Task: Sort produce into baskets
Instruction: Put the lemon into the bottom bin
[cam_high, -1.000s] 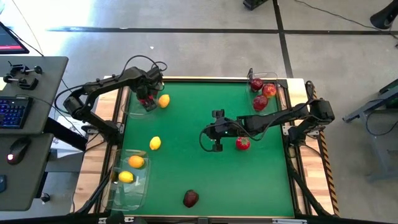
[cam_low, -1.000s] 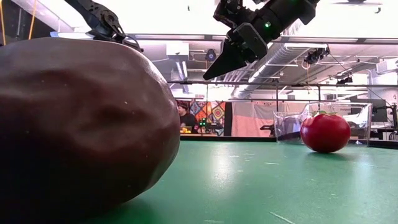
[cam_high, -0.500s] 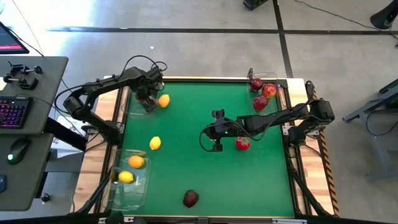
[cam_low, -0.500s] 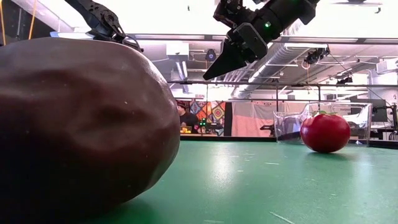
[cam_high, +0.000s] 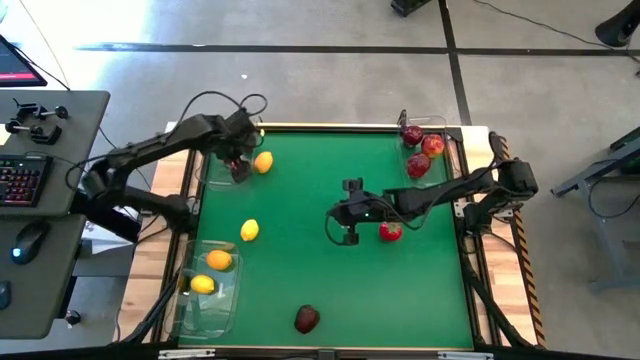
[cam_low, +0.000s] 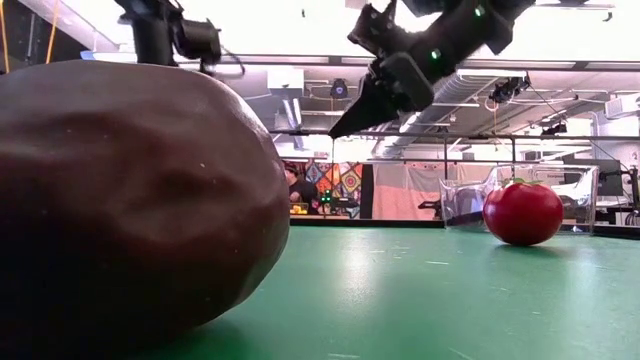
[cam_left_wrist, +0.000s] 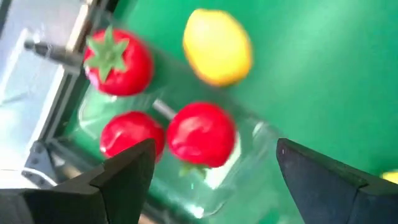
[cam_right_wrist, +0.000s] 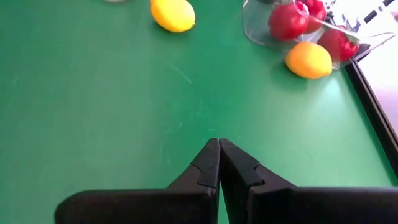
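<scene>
Change: the left claw had opened wide and lifted over the far-left tray; it had been low with a small red fruit a second before, and now held nothing.
Meaning: that fruit looked delivered, so the left arm seemed free for the next piece.
Left claw: wide apart and empty, hanging above three small red fruits in that tray.
Right claw: shut tight on nothing, hovering mid-desk just beside a loose red fruit, unmoved over the last second.
Lemons: four; two in the near-left tray, one loose on the green desk, one just outside the far-left tray.
Small red fruits: three in the far-left tray, counted in the left wrist view.
Apples: three in the far-right tray; a dark brown avocado loose at the near edge.
Trays: three, all clear.
Left to sort: judging by the layout, two lemons, the red fruit by the right claw, and the dark avocado.
</scene>
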